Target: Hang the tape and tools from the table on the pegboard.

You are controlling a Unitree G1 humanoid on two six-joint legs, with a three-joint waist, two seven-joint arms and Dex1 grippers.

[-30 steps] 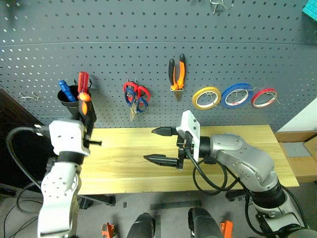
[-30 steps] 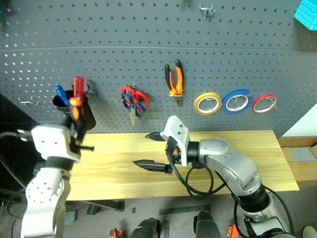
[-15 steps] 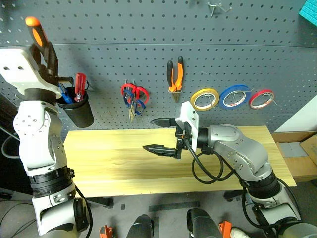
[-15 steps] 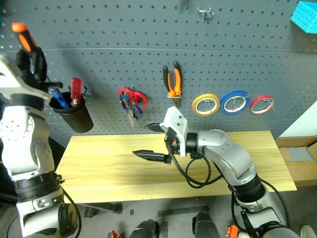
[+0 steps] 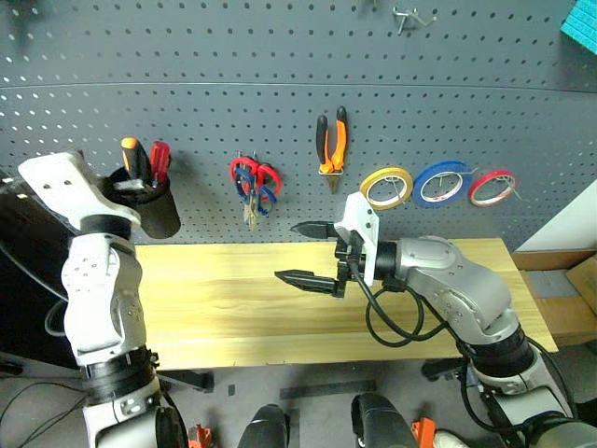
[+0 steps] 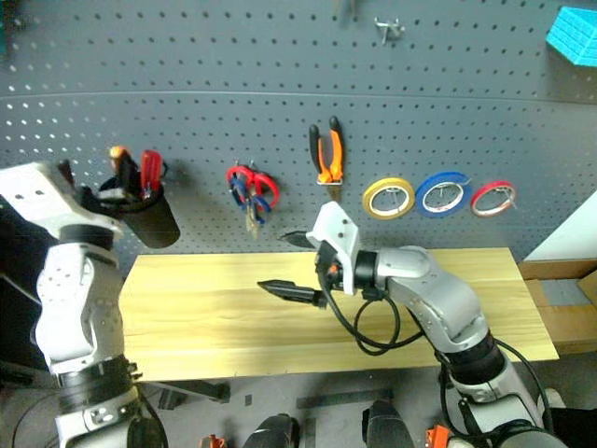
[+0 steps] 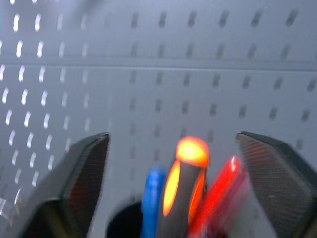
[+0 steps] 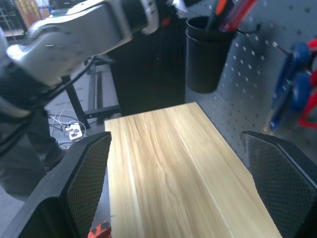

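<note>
The orange-and-black screwdriver (image 5: pixel 133 157) stands handle-up in a black cup (image 5: pixel 160 210) hung on the pegboard (image 5: pixel 280 56), beside a red one (image 5: pixel 159 159) and a blue one (image 7: pixel 151 196). My left gripper (image 7: pixel 172 138) is open just in front of the cup, its fingers (image 7: pixel 81 178) on either side of the orange handle (image 7: pixel 185 181) without touching it. Dark-handled scissors (image 5: pixel 250 194) hang with red scissors (image 5: pixel 254 173). The pliers (image 5: pixel 332 138) and the blue tape (image 5: pixel 442 182) hang further right. My right gripper (image 5: pixel 308 254) is open above the table (image 5: pixel 215 317), holding nothing.
A yellow tape ring (image 5: pixel 387 187) and a red one (image 5: pixel 492 186) hang on either side of the blue one. Bare hooks (image 5: pixel 410 15) stick out near the pegboard's top. A dark cabinet (image 5: pixel 23 271) stands left of the table.
My left gripper came down from high against the pegboard, set the orange-and-black screwdriver into the black cup and opened. The right arm has stayed in place.
</note>
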